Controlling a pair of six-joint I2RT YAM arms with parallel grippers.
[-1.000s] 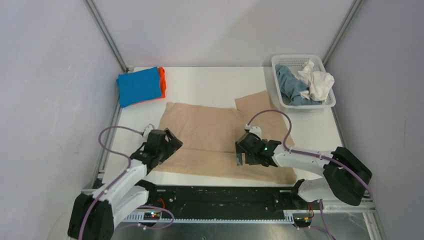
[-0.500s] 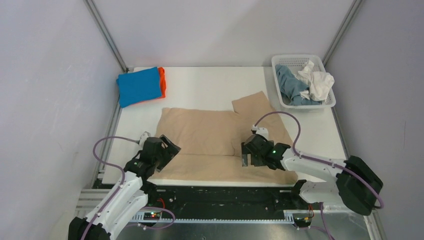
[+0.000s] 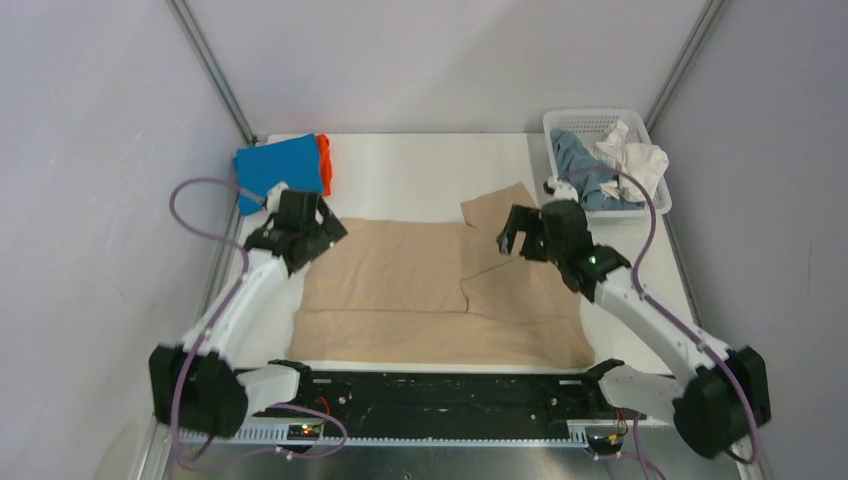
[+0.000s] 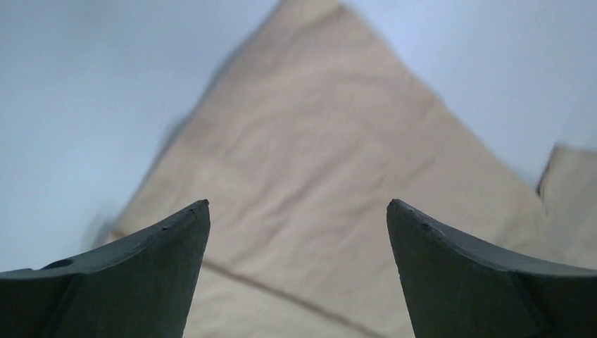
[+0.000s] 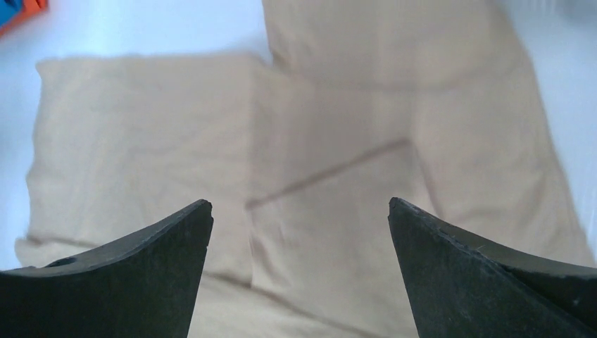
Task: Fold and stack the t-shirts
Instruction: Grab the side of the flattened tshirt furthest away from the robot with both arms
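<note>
Both arms have swung out from the near half of the beige tee (image 3: 420, 290) to its far edge. The left pincer (image 3: 310, 232) now sits at the far-left corner and the right pincer (image 3: 515, 240) by the far-right sleeve. Both pincers are spread wide and carry nothing; in my wrist views the cloth shows between the left (image 4: 298, 208) and right (image 5: 300, 204) tips. Neither pincer touches it.

The tee lies flat mid-surface (image 3: 420, 175), with a crease across its near part and an overlapping flap on the right. The blue tee (image 3: 278, 172) sits folded on the orange one (image 3: 323, 163) in the far-left corner. The grey-blue (image 3: 580, 165) and white (image 3: 632, 160) tees are bunched in the basket (image 3: 598, 113).

My worries from here:
- If the two pincers bite at unequal depths, the next fold will likely skew.
- On the right, the layers overlap, so I may catch only the top one and pull the flap open.
- The sleeve juts out at an angle and could trail loose.
- The left pincer works just beside the folded stack, and a wide swing could knock it.
- The right arm passes near the basket.
</note>
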